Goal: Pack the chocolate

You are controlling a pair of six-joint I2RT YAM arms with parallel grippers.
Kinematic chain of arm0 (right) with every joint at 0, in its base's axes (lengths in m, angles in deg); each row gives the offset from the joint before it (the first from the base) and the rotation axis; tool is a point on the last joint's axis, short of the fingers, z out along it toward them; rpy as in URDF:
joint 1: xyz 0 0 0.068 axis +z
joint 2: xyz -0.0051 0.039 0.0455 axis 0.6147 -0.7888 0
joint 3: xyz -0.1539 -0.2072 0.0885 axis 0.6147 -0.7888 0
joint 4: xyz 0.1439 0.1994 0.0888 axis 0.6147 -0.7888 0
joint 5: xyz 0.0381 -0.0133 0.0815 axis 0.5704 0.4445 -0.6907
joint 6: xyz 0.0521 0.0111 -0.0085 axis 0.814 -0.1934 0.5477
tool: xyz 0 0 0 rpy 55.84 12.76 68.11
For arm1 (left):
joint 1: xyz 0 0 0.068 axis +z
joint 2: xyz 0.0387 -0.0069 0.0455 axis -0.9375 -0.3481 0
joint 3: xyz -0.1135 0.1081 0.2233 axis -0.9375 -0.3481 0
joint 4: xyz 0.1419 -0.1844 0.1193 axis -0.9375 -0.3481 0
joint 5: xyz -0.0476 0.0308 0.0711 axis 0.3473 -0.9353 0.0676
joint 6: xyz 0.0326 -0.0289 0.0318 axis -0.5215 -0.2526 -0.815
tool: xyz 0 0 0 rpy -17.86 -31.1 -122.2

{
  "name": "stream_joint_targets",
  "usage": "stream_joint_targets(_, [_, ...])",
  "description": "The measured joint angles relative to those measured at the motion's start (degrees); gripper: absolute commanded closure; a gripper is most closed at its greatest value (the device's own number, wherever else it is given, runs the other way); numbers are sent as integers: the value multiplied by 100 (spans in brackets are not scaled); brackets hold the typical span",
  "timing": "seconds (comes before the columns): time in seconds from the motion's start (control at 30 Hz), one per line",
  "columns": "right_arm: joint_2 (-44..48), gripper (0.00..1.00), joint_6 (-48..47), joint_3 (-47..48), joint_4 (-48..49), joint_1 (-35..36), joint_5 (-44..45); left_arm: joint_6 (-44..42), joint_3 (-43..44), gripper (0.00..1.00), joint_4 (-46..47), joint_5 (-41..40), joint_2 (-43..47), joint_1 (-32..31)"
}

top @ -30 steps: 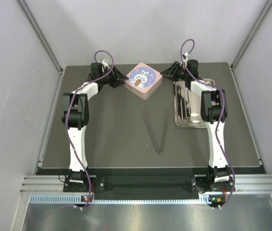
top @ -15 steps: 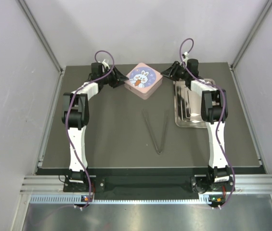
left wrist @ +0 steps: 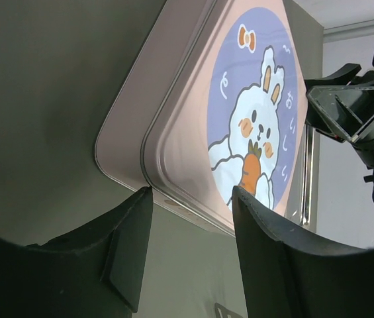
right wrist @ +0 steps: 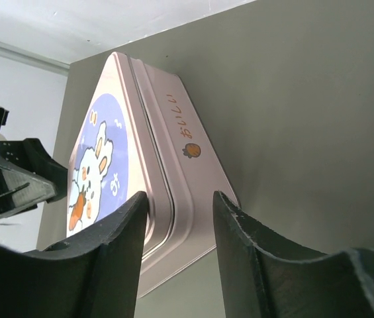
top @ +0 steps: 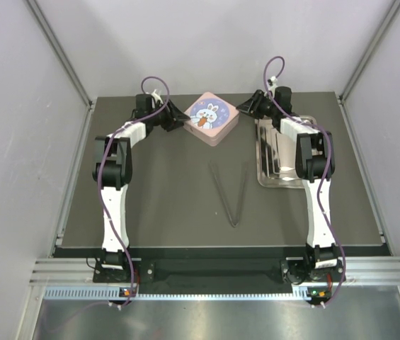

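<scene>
Left jaws and right jaws both stand spread, bracketing opposite corners of the closed pink box [top: 212, 117] on the tabletop [top: 164, 191], likely steadying it for opening (no chocolate in sight anywhere).

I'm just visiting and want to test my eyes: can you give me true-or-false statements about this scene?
1. The pink rabbit box has its lid on. True.
2. The left tool and the right tool sit at opposite corners of that box. True.
3. The right tool holds the tongs. False: they lie untouched on the table.
4. The metal tray is on the left. False: it is on the right.
5. Chocolate lies scattered on the table. False: none shows in any view.
</scene>
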Motion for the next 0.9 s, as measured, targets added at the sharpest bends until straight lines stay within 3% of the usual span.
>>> stream_joint_targets(0.47, [15, 45, -42, -81, 22, 17, 11, -17, 68, 44, -140, 2, -48, -48])
stream_joint_targets(0.9, [68, 44, -85, -190, 127, 111, 15, -57, 264, 43, -245, 2, -131, -52])
